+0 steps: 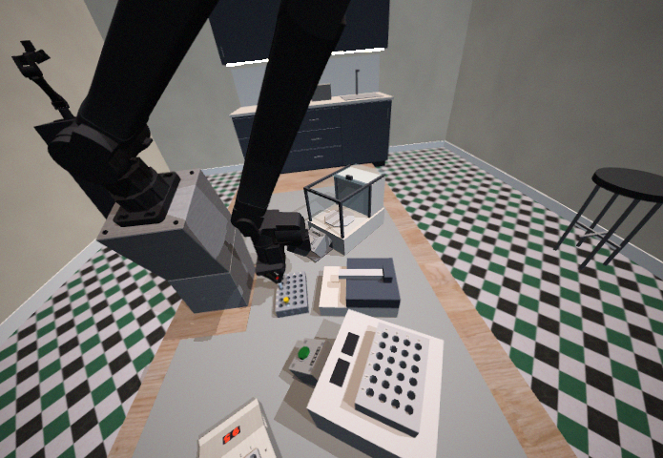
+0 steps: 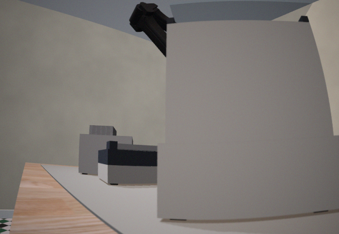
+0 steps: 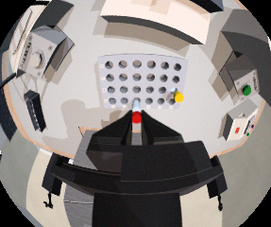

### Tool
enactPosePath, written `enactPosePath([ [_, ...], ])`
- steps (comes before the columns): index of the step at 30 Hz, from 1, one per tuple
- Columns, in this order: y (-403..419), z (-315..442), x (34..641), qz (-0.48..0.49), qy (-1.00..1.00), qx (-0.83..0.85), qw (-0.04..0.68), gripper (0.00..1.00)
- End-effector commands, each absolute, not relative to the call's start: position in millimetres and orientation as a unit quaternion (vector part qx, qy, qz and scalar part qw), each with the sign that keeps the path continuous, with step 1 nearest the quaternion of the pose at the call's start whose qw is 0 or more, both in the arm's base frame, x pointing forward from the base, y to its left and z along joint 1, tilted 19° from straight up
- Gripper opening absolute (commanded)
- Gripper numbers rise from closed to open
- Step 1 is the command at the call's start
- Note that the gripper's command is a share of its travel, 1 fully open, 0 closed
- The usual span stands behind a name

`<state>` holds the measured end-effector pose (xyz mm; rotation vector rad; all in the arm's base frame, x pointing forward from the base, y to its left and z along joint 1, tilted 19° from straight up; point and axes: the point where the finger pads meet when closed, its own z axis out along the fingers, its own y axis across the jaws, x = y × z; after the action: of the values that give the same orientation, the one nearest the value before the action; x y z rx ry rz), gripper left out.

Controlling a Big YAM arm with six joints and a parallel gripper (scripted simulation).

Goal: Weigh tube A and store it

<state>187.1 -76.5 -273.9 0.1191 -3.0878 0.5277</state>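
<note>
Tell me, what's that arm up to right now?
Gripper shut on red-capped tube, at the tube rack. Yellow-capped tube sits in its bore, untouched. Balance ahead; whether its door is open, can't tell.

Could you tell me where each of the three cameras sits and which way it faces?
Top: high above the bench, angled down over the tube rack and balance; arm links and hand show.
Exterior: low at mat level, mostly blocked by a pale housing; only an arm link shows.
Wrist: behind the hand, looking down on the rack and red-capped tube.
Top and wrist share the rack.
</note>
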Motion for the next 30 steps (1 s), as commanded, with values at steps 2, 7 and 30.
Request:
enactPosePath([
  [2,-71.1,-261.8,178.4,0.168,-0.985,0.045,0.008,0.09],
  [7,-71.1,-261.8,178.4,0.168,-0.985,0.045,0.008,0.09],
  [30,-75.4,-257.9,176.5,0.167,-0.985,0.048,0.012,0.09],
])
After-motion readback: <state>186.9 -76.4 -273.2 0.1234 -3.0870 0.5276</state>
